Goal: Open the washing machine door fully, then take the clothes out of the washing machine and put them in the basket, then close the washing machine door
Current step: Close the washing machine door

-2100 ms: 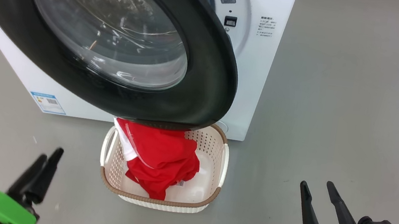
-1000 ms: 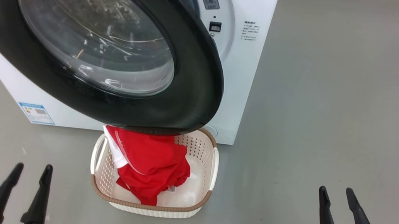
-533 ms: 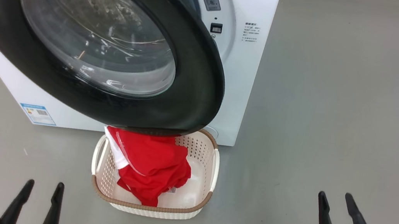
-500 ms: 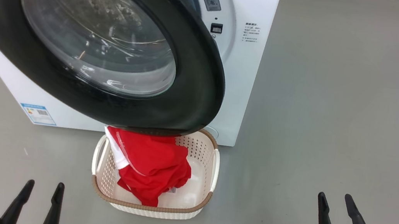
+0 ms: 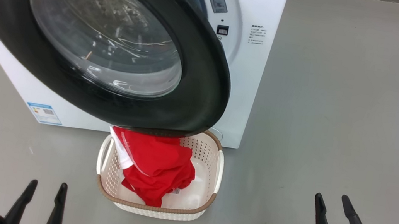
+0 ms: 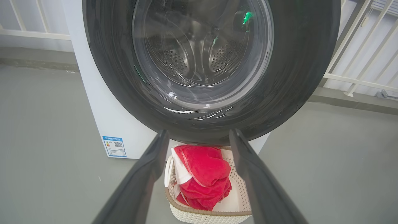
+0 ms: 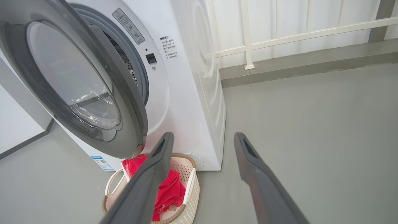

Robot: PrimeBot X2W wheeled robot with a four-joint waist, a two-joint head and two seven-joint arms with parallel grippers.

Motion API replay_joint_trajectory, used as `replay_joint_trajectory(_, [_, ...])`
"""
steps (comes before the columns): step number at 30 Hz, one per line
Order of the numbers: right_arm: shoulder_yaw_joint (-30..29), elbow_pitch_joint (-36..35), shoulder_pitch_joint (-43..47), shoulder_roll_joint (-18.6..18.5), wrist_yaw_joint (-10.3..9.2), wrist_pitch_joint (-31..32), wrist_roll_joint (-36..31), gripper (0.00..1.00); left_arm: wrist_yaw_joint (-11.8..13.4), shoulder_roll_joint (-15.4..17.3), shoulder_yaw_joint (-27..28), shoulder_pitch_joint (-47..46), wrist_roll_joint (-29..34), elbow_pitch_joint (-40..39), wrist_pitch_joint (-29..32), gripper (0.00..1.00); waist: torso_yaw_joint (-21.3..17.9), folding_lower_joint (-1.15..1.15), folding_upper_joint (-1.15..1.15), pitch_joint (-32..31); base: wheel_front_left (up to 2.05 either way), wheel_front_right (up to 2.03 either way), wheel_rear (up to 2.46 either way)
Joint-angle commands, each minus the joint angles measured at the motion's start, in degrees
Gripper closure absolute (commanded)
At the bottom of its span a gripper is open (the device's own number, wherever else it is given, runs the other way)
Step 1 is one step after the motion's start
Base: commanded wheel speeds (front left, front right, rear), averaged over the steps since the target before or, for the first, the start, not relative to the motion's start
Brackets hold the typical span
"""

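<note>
The washing machine door (image 5: 104, 36) is standing swung out from the washing machine (image 5: 252, 80), its black rim overhanging the far end of the basket (image 5: 156, 210) in the head view. In the right wrist view a gap is showing between the door and the machine front, with the grey gasket (image 7: 141, 77) exposed. Through the door's glass, the left wrist view is showing the perforated drum (image 6: 217, 56).

The basket is sitting on the grey floor (image 5: 340, 108) at 6 o'clock from the door, close against the machine's front. The clothes (image 5: 157, 164) are lying inside it, heaped toward its 9 o'clock side, with white trim showing at the edge.

The left tool (image 5: 48, 184) is hovering over the floor at 8 o'clock from the basket, well apart from it. Its fingers are spread wide and are gripping nothing. The right tool (image 5: 331, 196) is hovering at 3 o'clock from the basket, also well apart, fingers likewise spread and empty.

A blue label (image 5: 44, 113) is sitting low on the machine front, at 7 o'clock from the door.
</note>
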Motion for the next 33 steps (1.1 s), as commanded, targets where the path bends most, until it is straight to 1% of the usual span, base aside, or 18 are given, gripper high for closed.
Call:
replay_joint_trajectory(1, [1.68,-1.11,-1.44,-0.44,0.28,-0.37,-0.32,0.00,-0.33,0.51,1.73,-1.65,0.77,-1.49,-0.53,0.00,0.39,0.00,0.00,-0.04,0.00,0.00,0.00])
replay_joint_trajectory(2, [1.92,-1.07,-1.57,-0.42,0.28,-0.37,0.00,0.14,-0.33,0.40,1.52,-1.75,0.81,-1.48,-0.53,0.00,0.66,0.00,0.00,-0.07,0.00,0.00,0.00])
replay_joint_trajectory(3, [2.24,-1.01,-1.78,-0.42,0.28,-0.37,0.24,0.58,-0.33,0.27,1.28,-1.80,0.88,-1.48,-0.53,0.00,0.94,0.00,0.00,-0.10,0.00,0.00,0.00])
replay_joint_trajectory(4, [2.47,-0.94,-2.04,-0.44,0.28,-0.37,0.47,0.85,-0.33,0.15,1.00,-1.84,0.96,-1.46,-0.53,0.00,1.24,0.00,0.00,-0.12,0.00,0.00,0.00])
replay_joint_trajectory(5, [2.85,-0.86,-2.43,-0.49,0.28,-0.37,0.70,1.00,-0.33,-0.03,0.75,-1.88,1.00,-1.38,-0.53,0.00,1.63,0.00,0.00,-0.06,0.00,0.00,0.00])
replay_joint_trajectory(8, [4.10,-0.51,-4.22,-0.75,0.28,-0.37,0.78,1.00,-0.33,-0.70,0.32,-2.12,1.16,-1.31,-0.53,0.00,2.97,0.00,0.00,0.08,0.00,0.00,0.00])
replay_joint_trajectory(9, [5.09,-0.25,-5.89,-0.77,0.28,-0.37,0.90,1.00,-0.33,-1.27,0.29,-2.19,1.25,-1.32,-0.53,0.00,3.98,0.00,0.00,0.11,0.00,0.00,0.00])
replay_joint_trajectory(13, [7.32,0.49,-9.92,-0.72,0.28,-0.37,1.37,1.00,-0.33,-2.30,0.54,-2.28,1.21,-1.34,-0.53,0.00,6.03,0.00,0.00,0.42,0.00,0.00,0.00])
replay_joint_trajectory(24, [12.39,4.11,-22.80,-0.34,0.28,-0.37,1.81,1.00,-0.33,-3.41,-1.78,-4.38,0.49,-1.48,-0.53,0.00,11.18,0.00,0.00,3.59,0.00,0.00,0.00])
replay_joint_trajectory(29, [13.29,6.18,-26.54,-0.22,0.28,-0.37,1.72,1.00,-0.33,-3.62,-2.59,-5.75,0.02,-1.47,-0.53,0.00,12.45,0.00,0.00,5.22,0.00,0.00,0.00])
replay_joint_trajectory(33, [12.72,7.92,-29.52,-0.11,0.28,-0.37,1.23,1.00,-0.33,-4.01,-3.38,-7.41,-0.56,-1.31,-0.53,0.00,13.55,0.00,0.00,7.13,0.00,0.00,0.00])
